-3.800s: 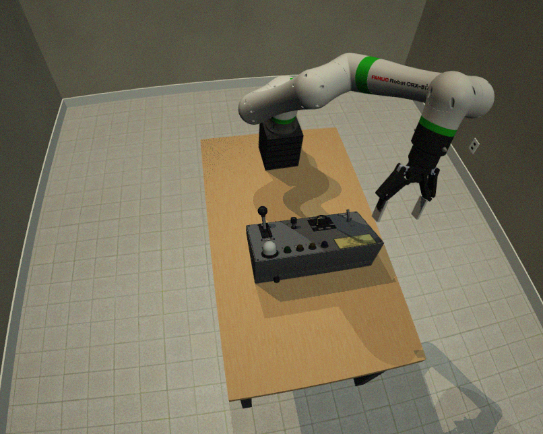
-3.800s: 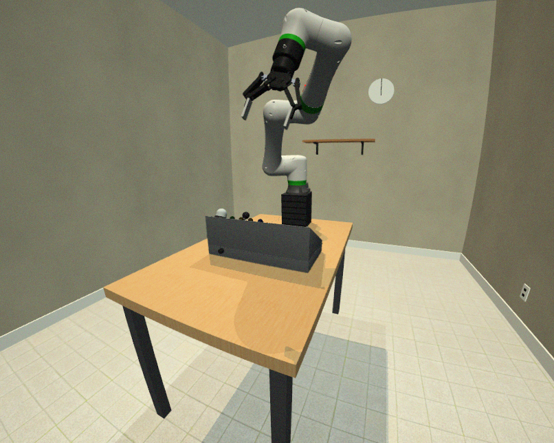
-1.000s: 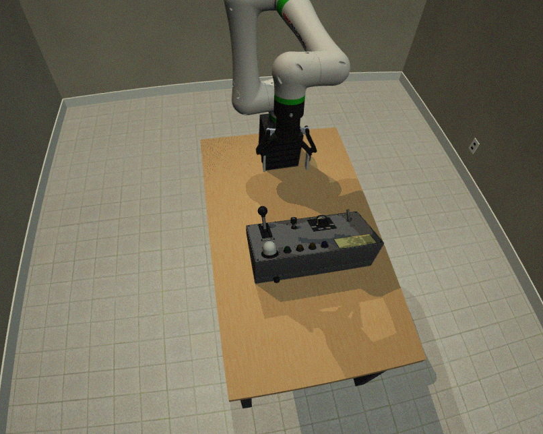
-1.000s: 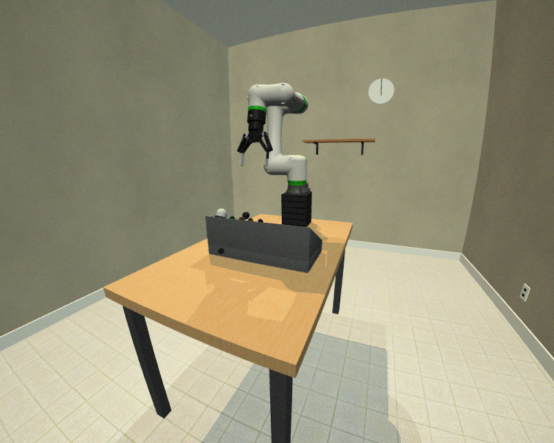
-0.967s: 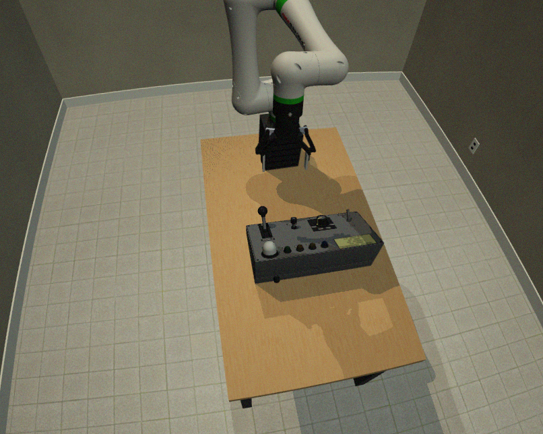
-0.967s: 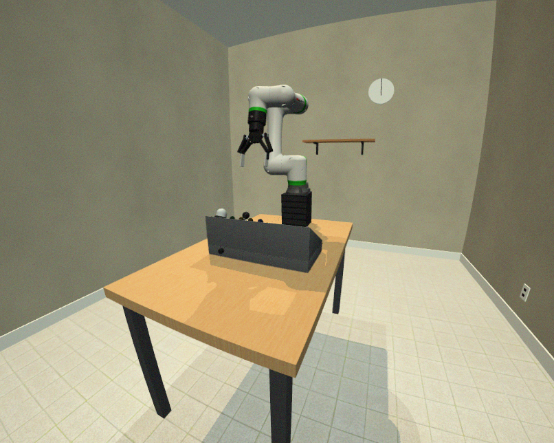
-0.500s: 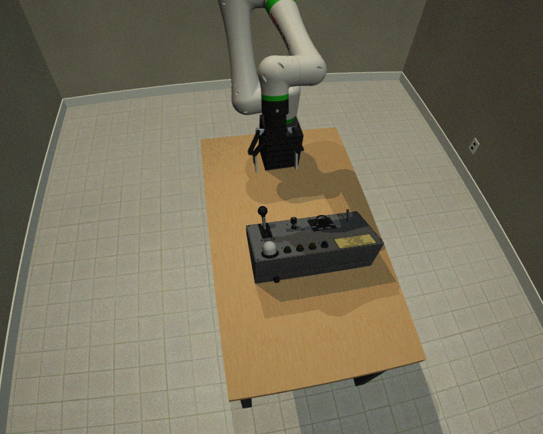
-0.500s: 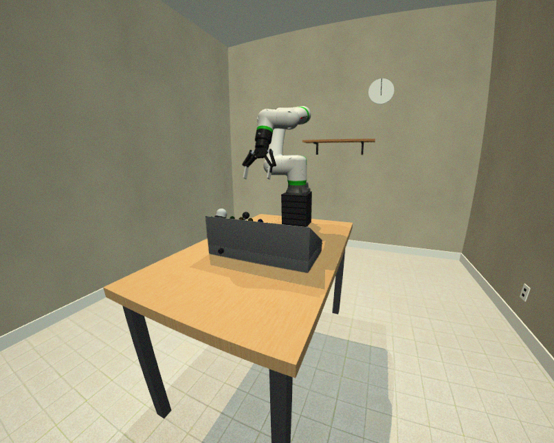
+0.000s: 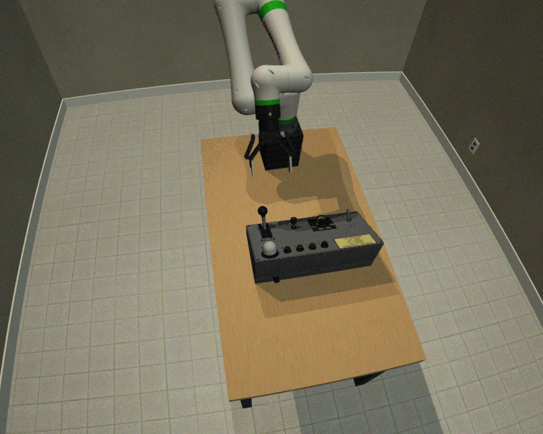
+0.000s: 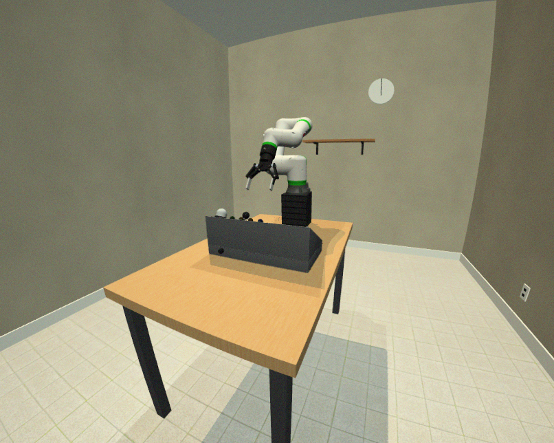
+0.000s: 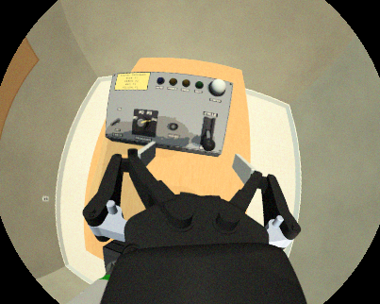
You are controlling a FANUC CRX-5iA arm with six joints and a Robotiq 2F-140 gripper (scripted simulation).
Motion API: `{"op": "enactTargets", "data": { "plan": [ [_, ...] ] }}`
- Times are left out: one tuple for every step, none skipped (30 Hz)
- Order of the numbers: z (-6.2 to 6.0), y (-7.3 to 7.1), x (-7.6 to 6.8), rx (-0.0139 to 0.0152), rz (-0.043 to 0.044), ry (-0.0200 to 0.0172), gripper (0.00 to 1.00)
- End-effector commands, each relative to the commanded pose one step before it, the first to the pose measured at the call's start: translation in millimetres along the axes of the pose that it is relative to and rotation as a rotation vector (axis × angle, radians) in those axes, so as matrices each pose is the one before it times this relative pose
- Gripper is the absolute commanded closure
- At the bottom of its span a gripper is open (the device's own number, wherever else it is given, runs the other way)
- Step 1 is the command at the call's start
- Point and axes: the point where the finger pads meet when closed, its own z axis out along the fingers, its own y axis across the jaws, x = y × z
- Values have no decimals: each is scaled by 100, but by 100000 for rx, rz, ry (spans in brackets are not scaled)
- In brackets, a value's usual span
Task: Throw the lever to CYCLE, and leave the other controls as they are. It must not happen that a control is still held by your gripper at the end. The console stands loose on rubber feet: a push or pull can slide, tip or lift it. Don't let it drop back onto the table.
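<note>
The dark grey console (image 9: 309, 266) (image 10: 262, 243) (image 11: 122, 114) stands across the middle of the wooden table (image 9: 309, 336) (image 10: 210, 305). Its lever (image 9: 263, 212) (image 11: 208, 136), a black stick with a ball knob, rises from a slot at the panel's left end in the top view. My gripper (image 9: 271, 170) (image 10: 258, 187) (image 11: 195, 155) is open and empty. It hangs in the air behind the console, well above the table, with the fingers pointing down towards the panel.
On the panel are a white dome button (image 9: 269, 248) (image 11: 219, 86) (image 10: 220, 211), a row of small coloured lamps (image 9: 305, 246), a rotary knob (image 9: 293, 221), a small black round knob, a toggle (image 9: 348, 215) and a yellow label (image 9: 354, 240). The robot's black pedestal (image 10: 295, 208) stands at the table's back.
</note>
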Motion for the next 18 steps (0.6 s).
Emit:
{"op": "enactTargets", "data": {
  "plan": [
    [339, 37, -538, -365, -352, 1772, 0],
    [50, 2, -82, 27, -56, 190, 0],
    [37, 1, -60, 19, -41, 139, 0],
    [25, 1, -41, 13, -28, 95, 0],
    [15, 0, -25, 8, -17, 58, 0],
    [8, 0, -13, 4, -9, 31, 0],
    [0, 0, 0, 0, 0, 0, 0],
    [0, 0, 0, 0, 0, 0, 0],
    [3, 0, -5, 2, -3, 11, 0],
    [0, 0, -1, 0, 0, 2, 0],
    [0, 0, 0, 0, 0, 0, 0],
    [0, 0, 0, 0, 0, 0, 0],
    [0, 0, 0, 0, 0, 0, 0],
    [0, 0, 0, 0, 0, 0, 0],
    [0, 0, 0, 0, 0, 0, 0],
    [0, 0, 0, 0, 0, 0, 0],
    [0, 0, 0, 0, 0, 0, 0],
    [0, 0, 0, 0, 0, 0, 0]
  ]
}}
